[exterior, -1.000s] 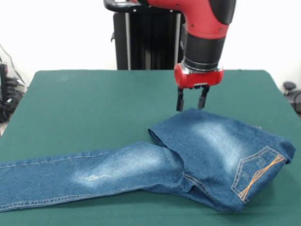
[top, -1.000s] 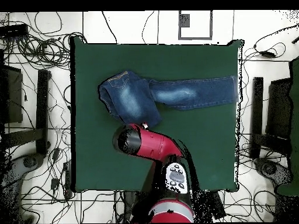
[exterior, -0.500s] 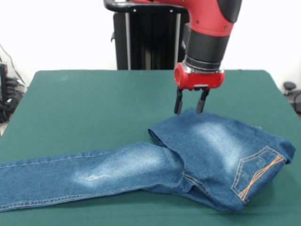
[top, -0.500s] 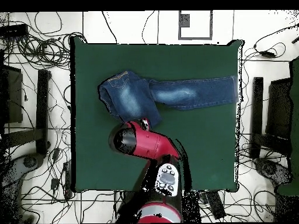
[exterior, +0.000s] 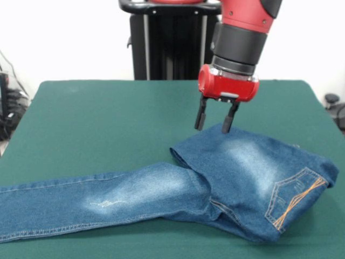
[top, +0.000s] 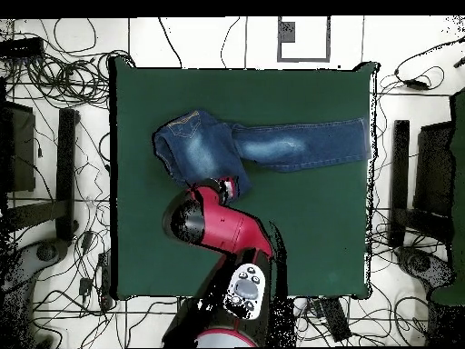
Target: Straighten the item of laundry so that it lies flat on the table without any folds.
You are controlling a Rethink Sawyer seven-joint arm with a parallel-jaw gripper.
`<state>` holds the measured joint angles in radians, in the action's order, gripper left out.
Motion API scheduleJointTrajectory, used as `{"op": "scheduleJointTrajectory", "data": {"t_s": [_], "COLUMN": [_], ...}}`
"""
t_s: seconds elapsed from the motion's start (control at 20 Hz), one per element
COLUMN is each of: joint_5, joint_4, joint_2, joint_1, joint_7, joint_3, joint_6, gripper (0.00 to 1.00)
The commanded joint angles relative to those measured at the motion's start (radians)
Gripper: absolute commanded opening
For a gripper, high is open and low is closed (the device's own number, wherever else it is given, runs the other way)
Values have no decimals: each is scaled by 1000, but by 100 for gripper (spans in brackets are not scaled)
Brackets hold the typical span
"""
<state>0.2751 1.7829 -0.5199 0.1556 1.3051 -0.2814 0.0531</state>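
Note:
The blue denim jeans [exterior: 232,172] lie on the dark green table [exterior: 108,118]. The seat part is bunched and folded at the right, with an orange-stitched back pocket [exterior: 294,199]. One leg runs flat to the left edge. The other leg is folded under and hidden. My gripper [exterior: 214,120] hangs open just over the far edge of the folded seat, holding nothing. In the overhead view the jeans [top: 263,145] lie across the table's upper half, and the gripper [top: 224,188] is at their lower edge.
The black pedestal [exterior: 167,40] stands behind the table's far edge. Cables and stands [top: 54,182] lie on the floor around the table. Bare green cloth [top: 318,227] stretches beside the arm and behind the jeans.
The gripper has moved a little toward the camera and over the far edge of the jeans, tilting slightly. The jeans have not moved.

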Motion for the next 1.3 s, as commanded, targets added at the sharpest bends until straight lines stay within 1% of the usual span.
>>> {"op": "scheduleJointTrajectory", "data": {"t_s": [0.05,0.5,0.8,1.0,1.3], "joint_5": [28,9,3,10,28], "joint_4": [44,54,68,77,92], "joint_2": [54,61,57,56,49], "joint_1": [4,-7,-26,-22,10], "joint_7": [274,258,251,259,278], "joint_3": [18,38,70,76,64], "joint_6": [-34,-19,-4,-5,9], "gripper": [100,100,100,100,100]}}
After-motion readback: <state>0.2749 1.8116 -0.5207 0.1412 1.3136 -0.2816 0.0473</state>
